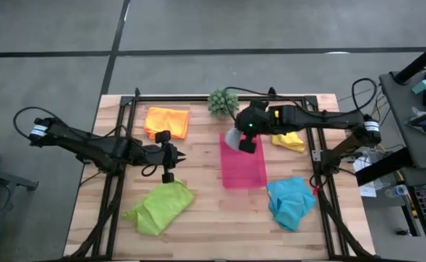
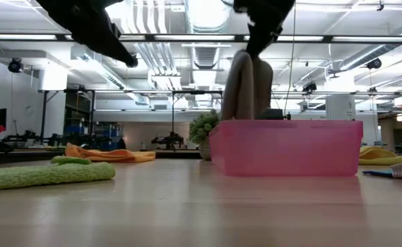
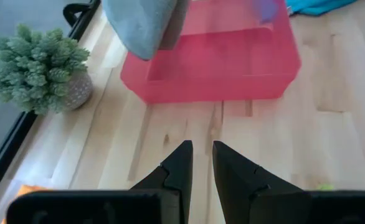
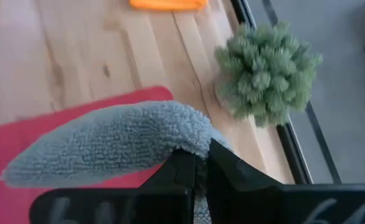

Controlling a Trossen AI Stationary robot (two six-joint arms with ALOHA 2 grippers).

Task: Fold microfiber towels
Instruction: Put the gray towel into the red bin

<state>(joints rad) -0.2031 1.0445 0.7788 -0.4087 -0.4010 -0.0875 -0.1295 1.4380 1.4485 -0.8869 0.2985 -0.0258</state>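
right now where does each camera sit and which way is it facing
High view: above the table, looking straight down; both arms show.
Low view: at tabletop height, looking level at the pink tray; arms enter from above.
Left wrist view: behind the left gripper, facing the tray.
Right wrist view: behind the right gripper, holding the grey towel.
All four views share the plant.

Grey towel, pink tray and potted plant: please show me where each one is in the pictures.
Grey towel (image 4: pixel 108 140): right wrist view, middle of its fuzzy fold.
Pink tray (image 1: pixel 243 169): high view, bare floor of the tray.
Potted plant (image 3: pixel 34 65): left wrist view, its spiky green leaves.
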